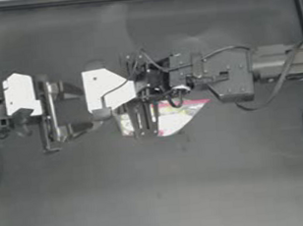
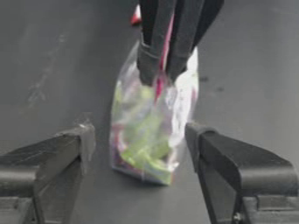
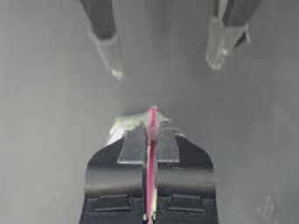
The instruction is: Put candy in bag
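Observation:
The bag (image 2: pixel 149 131), a clear pouch with green and multicoloured contents, hangs upright just above the table. My right gripper (image 3: pixel 152 131) is shut on its pink-red seal strip (image 3: pixel 153 116), and its long dark fingers (image 2: pixel 154 48) come down onto the bag's rim. My left gripper (image 2: pixel 140 135) is open, its jaws to the left of the bag without touching it. From above, the bag (image 1: pixel 177 117) lies under my right gripper at the table's middle. A small red spot (image 2: pixel 135 17) shows beside the right fingers; I cannot tell whether it is the candy.
The left arm (image 1: pixel 104 89) reaches in from the left and the right arm (image 1: pixel 234 74) from the right to the table's middle. Dark bare table (image 1: pixel 187 191) spreads toward the front and back around them.

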